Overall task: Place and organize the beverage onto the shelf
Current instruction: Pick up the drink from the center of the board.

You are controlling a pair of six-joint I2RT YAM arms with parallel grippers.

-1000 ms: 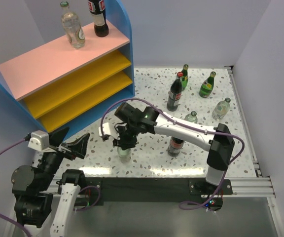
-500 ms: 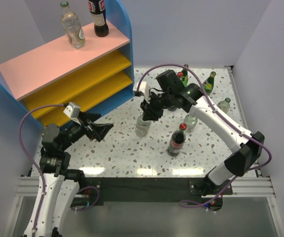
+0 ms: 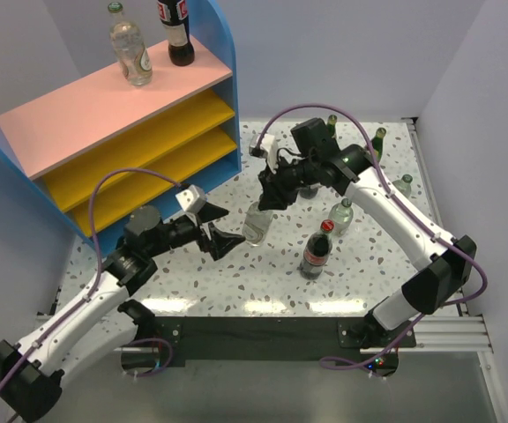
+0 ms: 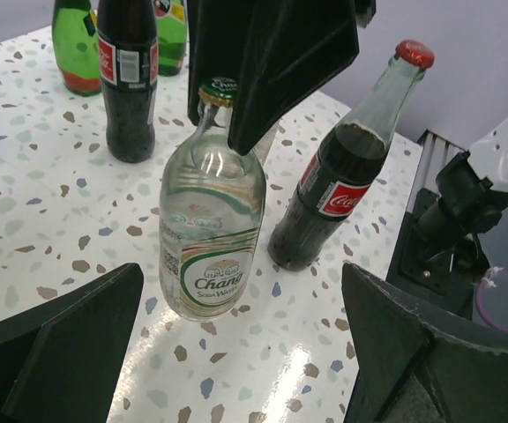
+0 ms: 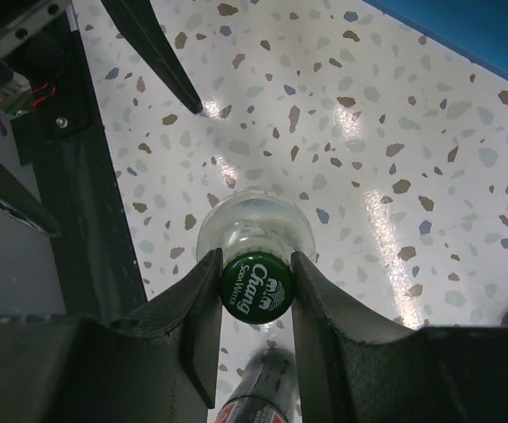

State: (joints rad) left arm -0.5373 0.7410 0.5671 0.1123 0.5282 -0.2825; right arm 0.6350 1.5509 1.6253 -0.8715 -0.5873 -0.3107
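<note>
My right gripper (image 3: pixel 274 196) is shut on the green-capped neck (image 5: pixel 256 287) of a clear soda bottle (image 3: pixel 256 222). The bottle hangs slightly tilted, with its base clear of the table. In the left wrist view the bottle (image 4: pixel 210 238) is straight ahead, with the right gripper's fingers (image 4: pixel 272 62) over its cap. My left gripper (image 3: pixel 221 231) is open and empty, just left of the bottle and pointing at it. The shelf (image 3: pixel 104 115) stands at the back left. A clear bottle (image 3: pixel 130 53) and a cola bottle (image 3: pixel 176 31) stand on its pink top board.
A cola bottle (image 3: pixel 316 251) stands just right of the held bottle and also shows in the left wrist view (image 4: pixel 333 185). Another cola bottle (image 4: pixel 129 79), green glass bottles (image 3: pixel 373 150) and clear bottles (image 3: pixel 342 214) (image 3: pixel 397 192) stand at the back right. Walls enclose the table.
My right gripper carried the clear bottle from the near front toward the table's middle. My left arm swung out from the near left corner toward the bottle.
</note>
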